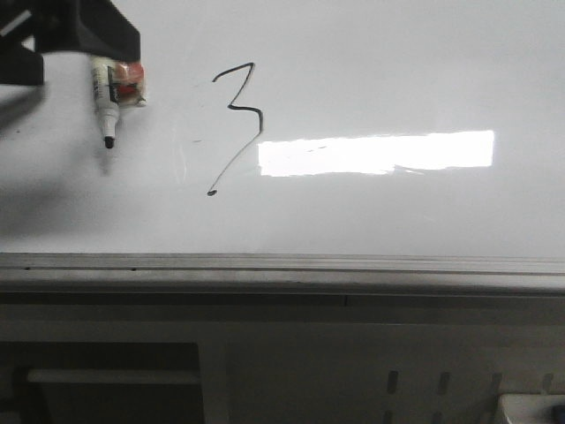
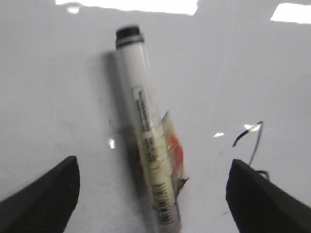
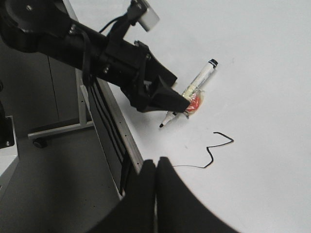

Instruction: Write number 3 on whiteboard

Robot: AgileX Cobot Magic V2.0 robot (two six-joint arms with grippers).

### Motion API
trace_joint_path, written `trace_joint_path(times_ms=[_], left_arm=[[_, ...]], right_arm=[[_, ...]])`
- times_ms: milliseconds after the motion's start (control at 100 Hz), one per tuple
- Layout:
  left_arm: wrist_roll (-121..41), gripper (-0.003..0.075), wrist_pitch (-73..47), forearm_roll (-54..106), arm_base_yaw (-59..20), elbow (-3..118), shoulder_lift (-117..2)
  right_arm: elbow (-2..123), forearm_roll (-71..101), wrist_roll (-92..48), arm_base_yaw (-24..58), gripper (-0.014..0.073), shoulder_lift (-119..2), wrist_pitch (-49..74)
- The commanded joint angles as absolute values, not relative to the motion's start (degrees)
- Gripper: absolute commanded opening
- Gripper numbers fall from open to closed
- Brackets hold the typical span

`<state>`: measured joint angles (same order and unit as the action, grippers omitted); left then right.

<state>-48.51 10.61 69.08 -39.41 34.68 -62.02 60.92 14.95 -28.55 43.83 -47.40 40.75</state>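
One black number 3 (image 1: 237,124) is drawn on the whiteboard (image 1: 380,71). A marker (image 1: 109,95) is laid flat beside it, between the spread fingers of the left gripper (image 2: 153,194). The right gripper (image 3: 155,174) is seen closed.

the whiteboard (image 1: 397,79) lies flat and fills most of the scene, its edge strip (image 1: 282,262) along the near side. the number 3 (image 1: 237,124) is on the board left of centre, its top at the far end and its tail running near and left. a marker (image 1: 109,102) lies on the board to the left of the number 3, apart from it, tip toward the near side. the left gripper (image 2: 155,194) hangs over the marker at the far left.
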Motion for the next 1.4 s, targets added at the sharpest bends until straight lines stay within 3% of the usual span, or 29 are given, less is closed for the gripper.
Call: trace_joint_path(times_ms=[0,110,180,410,760,1390], left_arm=[[-48.60,0.0570,10.21,66.87,-39.30,36.19,-56.17],[-48.74,0.0546,8.53,63.84,-39.30,36.07,-48.75],[-48.74,0.0470,7.94,62.57,-39.30,35.39,-43.57],[-49.36,-0.0022,0.65,54.87,-39.30,28.80,-23.50],[-49.79,-0.0020,-6.09,52.49,-39.30,20.46,-10.27],[-49.79,-0.0020,-5.17,54.50,-39.30,18.76,-10.29]], right_arm=[[62.36,15.65,-28.44,43.59,-0.0063,-46.97,36.19],[62.36,15.51,-28.44,43.59,-0.0063,-46.55,34.58],[61.77,14.21,-28.44,43.59,-0.0063,-45.48,33.36],[47.10,10.61,-28.44,42.26,-0.0043,-33.72,19.79],[17.27,10.61,-28.44,38.78,-0.0045,-10.89,-2.95],[14.65,10.61,-28.44,38.78,-0.0045,-5.89,-3.11]])
